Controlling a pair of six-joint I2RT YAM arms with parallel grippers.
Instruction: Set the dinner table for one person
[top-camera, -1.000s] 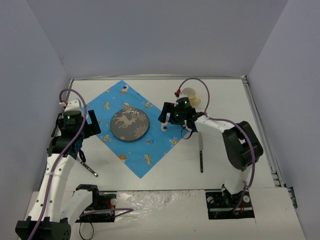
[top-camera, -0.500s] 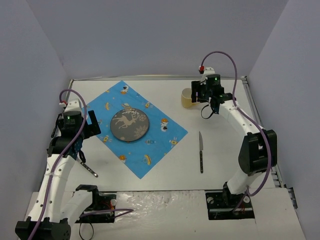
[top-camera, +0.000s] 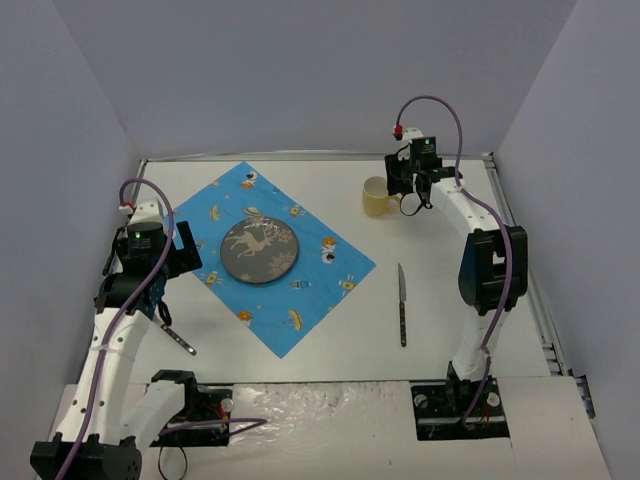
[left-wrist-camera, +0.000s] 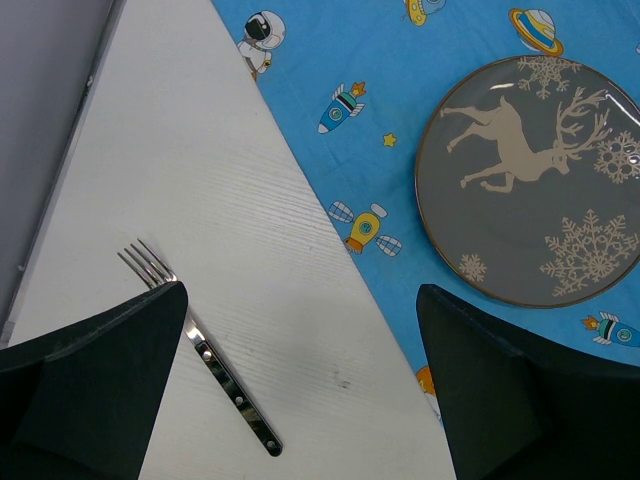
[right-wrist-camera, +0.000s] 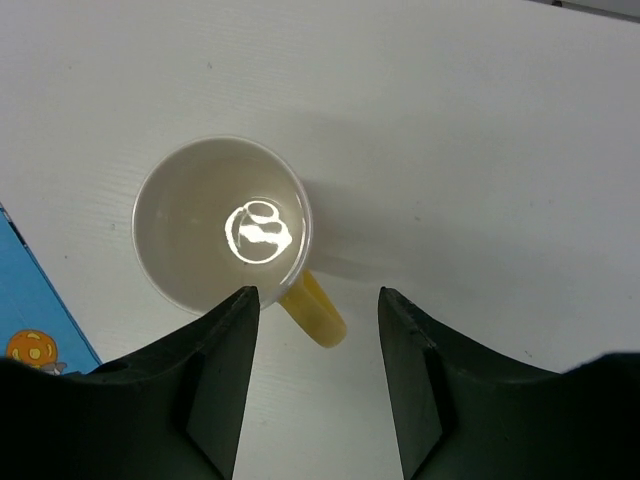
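Observation:
On the white dinner table (top-camera: 450, 300) lies a blue cartoon cloth (top-camera: 300, 290) with a grey deer plate (top-camera: 259, 249) on it. A pale yellow mug (top-camera: 376, 197) stands upright at the back right. My right gripper (top-camera: 403, 192) hangs over it, half open and closing. In the right wrist view the right gripper (right-wrist-camera: 315, 300) straddles the mug's handle (right-wrist-camera: 318, 310), with a gap on the right side. The mug (right-wrist-camera: 220, 240) is empty. My left gripper (left-wrist-camera: 300, 295) is open above bare table, between the fork (left-wrist-camera: 200, 350) and the plate (left-wrist-camera: 530, 190). A knife (top-camera: 402, 305) lies right of the cloth.
The fork (top-camera: 178, 338) lies on the table left of the cloth's near corner, by the left arm. Grey walls close in the table on three sides. Metal strips edge the table at the right (top-camera: 520, 250).
My right arm swung from the cloth's right corner to the back right, over the mug, and its jaws narrowed. The left arm has not moved.

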